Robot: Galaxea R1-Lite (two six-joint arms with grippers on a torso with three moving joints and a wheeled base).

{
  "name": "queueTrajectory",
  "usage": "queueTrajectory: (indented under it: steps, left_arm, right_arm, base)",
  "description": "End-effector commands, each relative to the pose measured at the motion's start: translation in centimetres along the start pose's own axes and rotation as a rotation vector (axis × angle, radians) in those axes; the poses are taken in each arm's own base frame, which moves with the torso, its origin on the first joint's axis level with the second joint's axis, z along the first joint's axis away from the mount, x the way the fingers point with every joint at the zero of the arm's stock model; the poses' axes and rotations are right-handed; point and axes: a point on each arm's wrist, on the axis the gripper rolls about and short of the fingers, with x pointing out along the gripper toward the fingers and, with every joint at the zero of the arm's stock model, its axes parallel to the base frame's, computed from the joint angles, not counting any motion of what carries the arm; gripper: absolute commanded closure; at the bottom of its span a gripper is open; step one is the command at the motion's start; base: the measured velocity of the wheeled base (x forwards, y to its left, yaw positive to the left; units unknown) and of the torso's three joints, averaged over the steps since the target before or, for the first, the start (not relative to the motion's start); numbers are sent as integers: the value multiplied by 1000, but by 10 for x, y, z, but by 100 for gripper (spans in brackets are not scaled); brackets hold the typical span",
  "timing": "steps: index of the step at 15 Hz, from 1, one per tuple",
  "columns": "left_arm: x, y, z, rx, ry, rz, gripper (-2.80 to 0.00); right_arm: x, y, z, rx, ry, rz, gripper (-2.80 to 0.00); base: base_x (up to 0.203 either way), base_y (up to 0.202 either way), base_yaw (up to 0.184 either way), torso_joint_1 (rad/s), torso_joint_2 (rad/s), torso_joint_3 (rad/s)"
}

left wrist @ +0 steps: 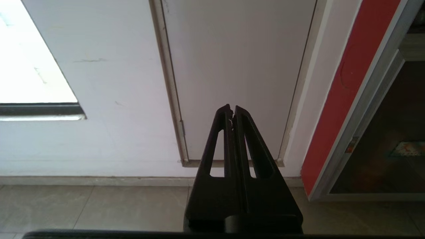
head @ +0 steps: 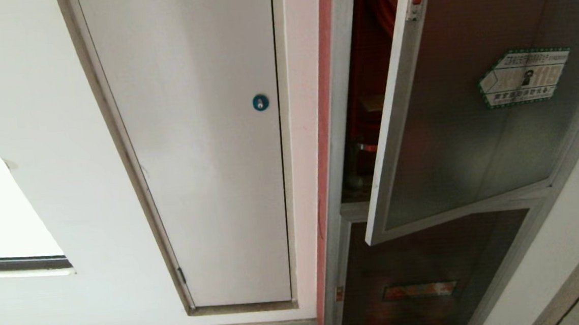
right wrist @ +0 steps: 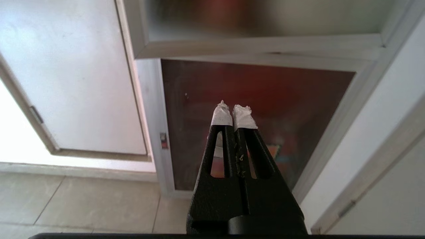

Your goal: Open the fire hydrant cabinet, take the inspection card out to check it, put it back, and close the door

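Bright daylight glare, dim red interior

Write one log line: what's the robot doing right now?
dark frosted-glass door: ajar | red-lined fire hydrant cabinet: partly open | left tool: shut, empty | right tool: shut, empty | card: partly seen

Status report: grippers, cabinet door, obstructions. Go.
Left gripper shut, empty. Right gripper shut, empty, low by lower glass panel. Door ajar. Inspection card partly visible.
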Motion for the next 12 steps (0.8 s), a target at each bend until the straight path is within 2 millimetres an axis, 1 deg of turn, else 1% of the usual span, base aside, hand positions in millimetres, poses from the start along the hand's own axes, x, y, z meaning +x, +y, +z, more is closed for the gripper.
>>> queueTrajectory:
  steps: [1, 12]
  left_arm:
    - [0, 0, 0, 0, 2, 0, 0]
    - [0, 0, 0, 0, 2, 0, 0]
  right_arm:
    - [0, 0, 0, -1, 1, 1, 0]
    - [0, 0, 0, -1, 2, 0, 0]
  base:
    - [194, 0, -1, 5, -1, 5]
    - [197, 0, -1, 3, 1, 2]
